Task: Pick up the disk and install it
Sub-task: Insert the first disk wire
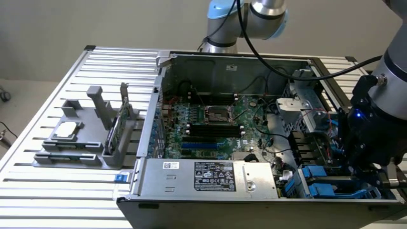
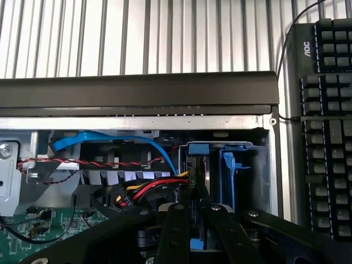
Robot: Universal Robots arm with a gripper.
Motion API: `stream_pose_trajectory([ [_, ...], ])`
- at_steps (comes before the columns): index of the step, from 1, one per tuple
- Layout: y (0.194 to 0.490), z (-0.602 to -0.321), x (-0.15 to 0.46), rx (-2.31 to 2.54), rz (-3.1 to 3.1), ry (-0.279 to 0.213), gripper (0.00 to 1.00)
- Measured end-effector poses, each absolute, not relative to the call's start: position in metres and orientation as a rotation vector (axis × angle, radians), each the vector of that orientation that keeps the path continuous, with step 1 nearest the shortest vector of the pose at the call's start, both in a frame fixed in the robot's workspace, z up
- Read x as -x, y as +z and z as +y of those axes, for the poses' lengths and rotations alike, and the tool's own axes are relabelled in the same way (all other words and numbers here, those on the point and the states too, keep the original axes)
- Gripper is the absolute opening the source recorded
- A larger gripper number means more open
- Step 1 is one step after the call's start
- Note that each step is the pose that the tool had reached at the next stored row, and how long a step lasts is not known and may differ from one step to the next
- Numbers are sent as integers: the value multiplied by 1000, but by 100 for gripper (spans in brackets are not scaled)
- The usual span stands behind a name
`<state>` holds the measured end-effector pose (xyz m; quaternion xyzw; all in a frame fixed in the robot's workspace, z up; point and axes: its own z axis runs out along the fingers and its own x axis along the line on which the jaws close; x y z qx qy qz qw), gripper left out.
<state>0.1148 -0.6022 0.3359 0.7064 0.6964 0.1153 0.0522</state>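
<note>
The arm's gripper (image 1: 380,177) hangs low over the drive-bay corner of the open computer case (image 1: 190,55), at the exterior view's right, near the case's front edge. In the wrist view the two black fingers (image 2: 175,231) stand close together, nearly shut, and pinch a thin dark upright edge between them — this is the disk (image 2: 199,181), seen edge-on. A blue plastic frame (image 2: 228,165) runs beside it, with a blue tab at the top and another small blue piece showing low between the fingers. The disk stands upright in the bay slot, just inside the case's side wall; whether it is fully seated cannot be told. Its label face is not visible from either camera.

In the exterior view more blue plastic shows in the bay (image 1: 318,183) below the gripper. Red, yellow and black wires (image 2: 148,190) and a flat blue cable (image 2: 110,140) pass just beside the slot.

Elsewhere: green motherboard (image 1: 210,126) in the case floor, silver power supply (image 1: 213,175) along the near edge. On the slatted table (image 1: 70,86) — a grey fixture (image 1: 89,138) holding parts. A keyboard (image 2: 327,126) lies beside the case.
</note>
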Motion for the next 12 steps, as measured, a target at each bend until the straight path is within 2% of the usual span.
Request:
stream_pose_trajectory([
  [12, 335, -600, -115, -2159, 2105, 348, 17],
])
